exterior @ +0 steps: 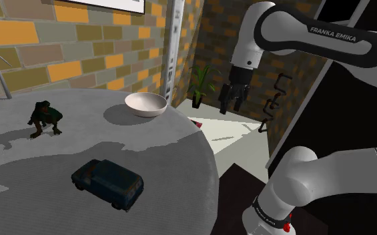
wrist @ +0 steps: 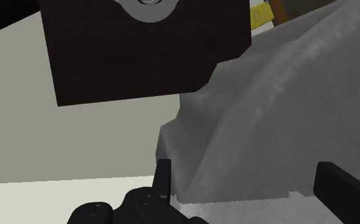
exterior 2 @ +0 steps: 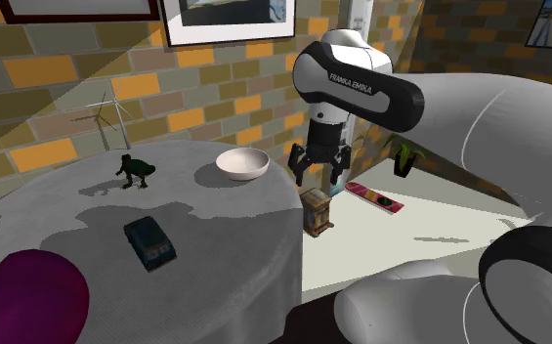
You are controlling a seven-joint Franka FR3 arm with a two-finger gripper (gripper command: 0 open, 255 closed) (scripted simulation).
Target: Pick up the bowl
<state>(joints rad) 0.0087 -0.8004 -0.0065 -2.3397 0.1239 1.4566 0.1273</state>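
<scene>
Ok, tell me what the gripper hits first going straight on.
The open gripper points downward, so it would probably meet the draped side of the grey tablecloth first, or the pale floor next to it; depth is unclear. Not the bowl.

I found it harshly lit; hard-edged shadows mottled the table; the bowl cast its shadow toward the shoulder view's left.

The shoulder camera sits close beside my arm, which crowds the frame's right, and looks down over the round grey table toward the brick wall. The second exterior camera faces that wall from higher and farther back, with my arm looming at lower right. Both share the table, bowl, toy dinosaur and toy car. The wrist camera looks along my gripper, close to the table's draped edge.
</scene>
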